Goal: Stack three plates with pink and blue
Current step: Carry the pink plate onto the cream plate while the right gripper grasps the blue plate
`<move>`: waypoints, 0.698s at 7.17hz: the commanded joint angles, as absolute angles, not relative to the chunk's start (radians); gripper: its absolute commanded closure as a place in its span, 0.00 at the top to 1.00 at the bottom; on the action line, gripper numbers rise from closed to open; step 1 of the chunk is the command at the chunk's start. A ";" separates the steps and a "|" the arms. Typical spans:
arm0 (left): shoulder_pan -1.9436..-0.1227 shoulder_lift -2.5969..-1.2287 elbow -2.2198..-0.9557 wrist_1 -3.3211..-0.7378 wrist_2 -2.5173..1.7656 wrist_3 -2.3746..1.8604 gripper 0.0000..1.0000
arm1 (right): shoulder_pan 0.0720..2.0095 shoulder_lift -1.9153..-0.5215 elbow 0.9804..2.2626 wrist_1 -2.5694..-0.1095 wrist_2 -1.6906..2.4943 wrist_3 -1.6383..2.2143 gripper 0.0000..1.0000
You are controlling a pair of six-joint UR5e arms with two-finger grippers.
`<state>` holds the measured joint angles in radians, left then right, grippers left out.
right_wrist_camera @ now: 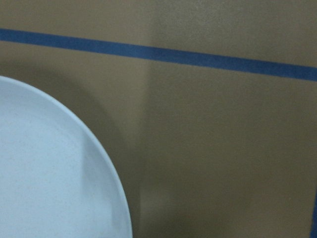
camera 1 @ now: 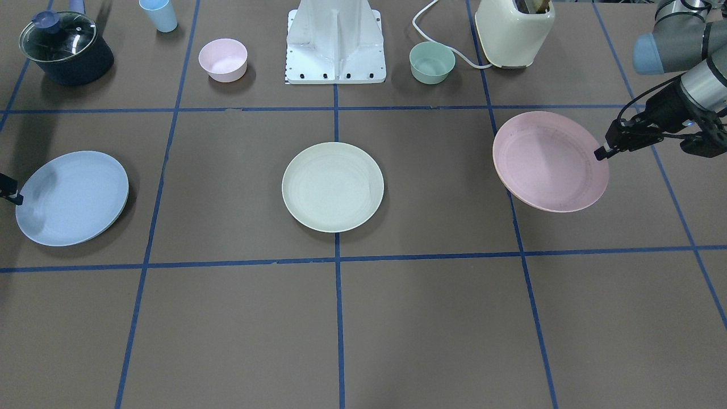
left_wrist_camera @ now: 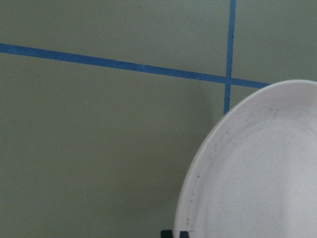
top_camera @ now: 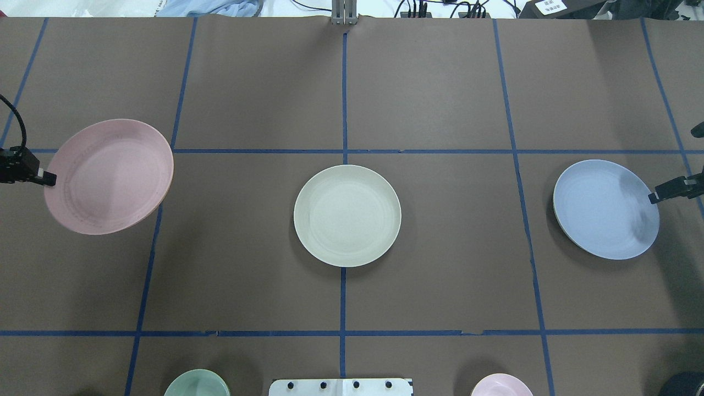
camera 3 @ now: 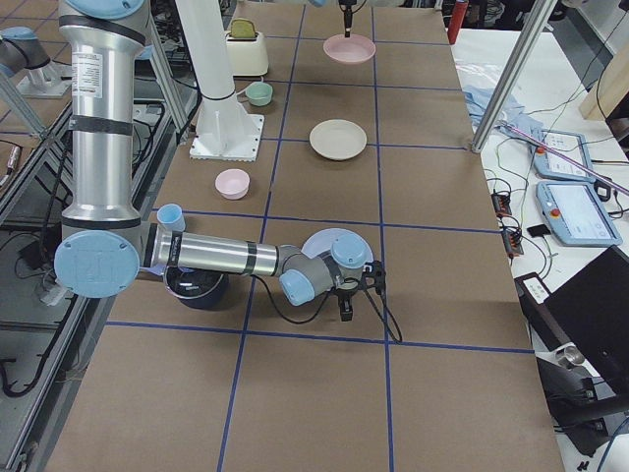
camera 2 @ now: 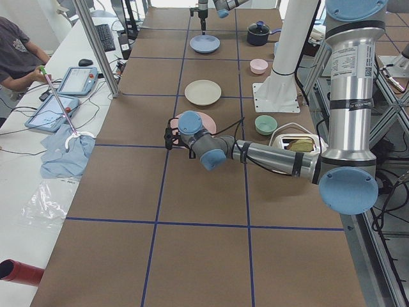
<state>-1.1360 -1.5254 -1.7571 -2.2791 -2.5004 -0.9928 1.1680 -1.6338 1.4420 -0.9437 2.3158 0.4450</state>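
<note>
We see the left gripper [top_camera: 50, 178] clamped on the left rim of the pink plate [top_camera: 109, 176], which hangs tilted above the table [top_camera: 440, 99], well left of the cream-green plate [top_camera: 347, 215] lying flat at the centre. On the far right, the right gripper [top_camera: 654, 197] is open at the right rim of the blue plate [top_camera: 605, 209], which lies flat on the table, also well apart from the cream-green one.

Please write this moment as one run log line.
left gripper: holds pink plate lifted, tilted | right gripper: open at blue plate rim | cream plate: centre, untouched
</note>
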 commanded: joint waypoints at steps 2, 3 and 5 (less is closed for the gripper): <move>-1.102 -1.561 -1.758 -2.279 -2.496 -1.058 0.00 | 1.135 -1.634 1.442 -0.948 2.322 0.448 0.88; -1.089 -1.577 -1.758 -2.279 -2.496 -1.092 0.00 | 1.134 -1.634 1.440 -0.950 2.336 0.448 0.71; -1.037 -1.621 -1.756 -2.281 -2.488 -1.173 0.00 | 1.134 -1.635 1.440 -0.945 2.365 0.448 0.03</move>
